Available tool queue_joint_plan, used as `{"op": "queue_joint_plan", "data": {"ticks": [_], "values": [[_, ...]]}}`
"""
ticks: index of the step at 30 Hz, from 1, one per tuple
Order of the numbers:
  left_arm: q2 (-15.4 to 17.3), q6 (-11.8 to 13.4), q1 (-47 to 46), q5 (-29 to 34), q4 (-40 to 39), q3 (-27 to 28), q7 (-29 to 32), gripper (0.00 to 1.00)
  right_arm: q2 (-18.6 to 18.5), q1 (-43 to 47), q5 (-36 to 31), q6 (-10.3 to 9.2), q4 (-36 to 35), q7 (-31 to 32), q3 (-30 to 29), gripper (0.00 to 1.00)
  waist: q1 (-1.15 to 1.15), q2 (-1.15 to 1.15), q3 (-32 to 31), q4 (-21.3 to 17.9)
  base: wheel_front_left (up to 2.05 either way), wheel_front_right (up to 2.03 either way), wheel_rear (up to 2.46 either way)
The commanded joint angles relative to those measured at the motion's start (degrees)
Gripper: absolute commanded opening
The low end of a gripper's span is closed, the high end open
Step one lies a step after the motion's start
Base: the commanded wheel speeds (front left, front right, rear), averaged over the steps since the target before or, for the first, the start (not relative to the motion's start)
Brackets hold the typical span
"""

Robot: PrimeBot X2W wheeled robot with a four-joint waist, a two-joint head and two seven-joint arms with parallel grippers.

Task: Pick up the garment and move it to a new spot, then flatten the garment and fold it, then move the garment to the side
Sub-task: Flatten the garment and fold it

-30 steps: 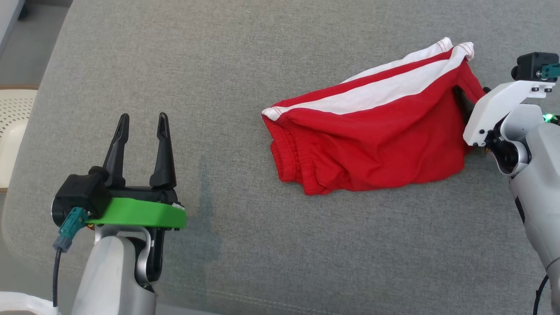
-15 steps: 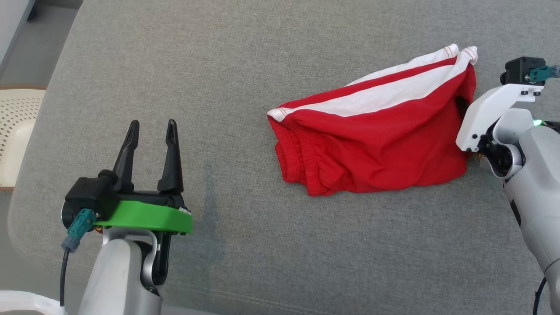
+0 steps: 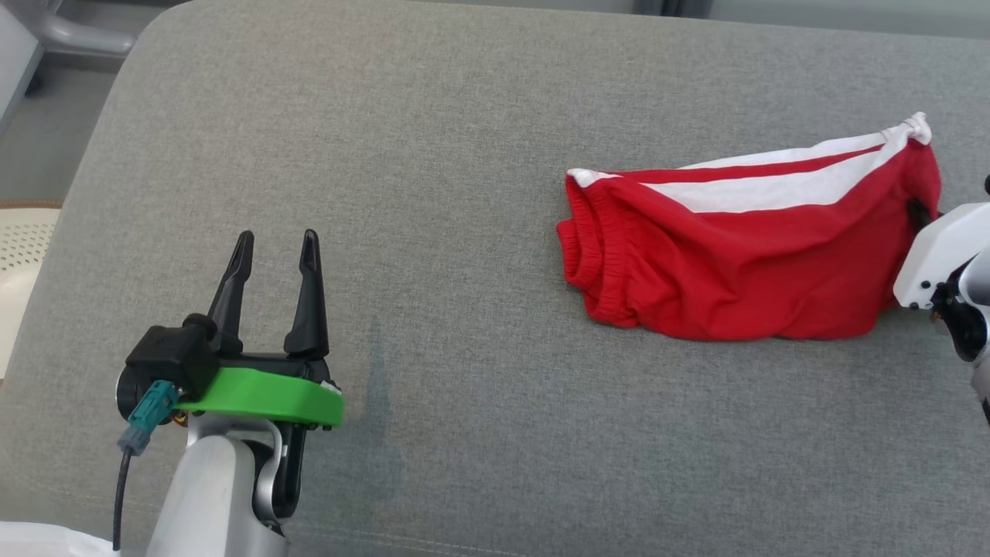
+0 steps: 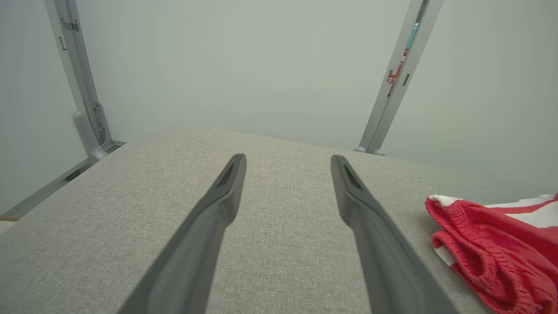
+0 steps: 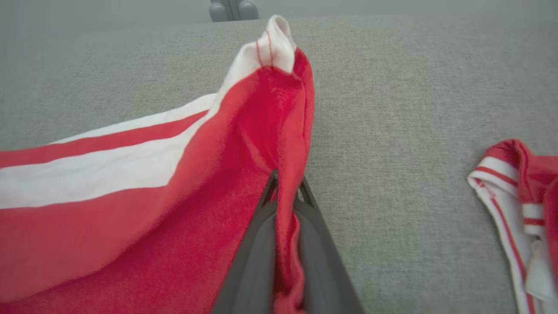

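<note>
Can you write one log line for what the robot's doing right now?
right gripper: shut on red shorts | left gripper: open, empty | surface: grey cushion

Soft red cloth garment (image 3: pixel 735 271); coarse matt woven grey cushion (image 3: pixel 464 155); matt, perhaps plastic, dark fingers (image 4: pixel 224 196)

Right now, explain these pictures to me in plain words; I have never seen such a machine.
This is a two-armed wheeled robot; each arm ends in a pincer with two dark fingers. One picture looks down from its head; the other two look along each pincer from a camera on that wrist. A grey cushion is the work surface. On it lie red shorts with white stripes. The left pincer is open and holds nothing, well apart from the shorts. The right pincer is shut on the shorts' edge, red cloth pinched between its fingers. In the right wrist picture, another red-and-white cloth lies apart on the cushion.
</note>
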Motion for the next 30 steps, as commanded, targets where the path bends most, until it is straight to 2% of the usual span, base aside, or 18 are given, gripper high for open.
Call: {"op": "queue_joint_plan", "data": {"ticks": [1,7,13,20,30], "values": [[0.1,-0.2,1.1,0.1,0.2,0.1,-0.2,1.00,-0.6,0.6,-1.6,-0.12,0.1,-0.8,-0.7,0.00,0.00,0.00,-1.3,-1.3,0.00,0.00,0.00],[0.1,-0.2,2.1,-0.4,0.7,-0.6,-0.2,1.00,-2.4,0.2,-9.6,-0.12,-2.0,-0.9,-3.2,0.00,0.00,0.00,-3.5,-2.8,0.00,0.00,0.00],[0.1,-0.2,2.0,-0.5,1.7,-1.3,-0.2,1.00,1.6,1.7,-12.7,-0.12,-8.4,3.0,-2.4,0.00,0.00,0.00,-5.3,-2.8,0.00,0.00,0.00],[0.1,-0.2,0.9,-0.6,2.1,-2.2,-0.2,1.00,8.5,2.7,-15.1,-0.12,-15.7,8.3,2.3,0.00,0.00,0.00,-5.8,-1.9,0.00,0.00,0.00],[0.1,-0.2,0.6,-1.4,2.6,-4.4,-0.2,1.00,15.8,2.1,-17.9,-0.11,-12.3,12.2,6.5,0.00,0.00,0.00,-6.3,1.5,0.00,0.00,0.00]]}}
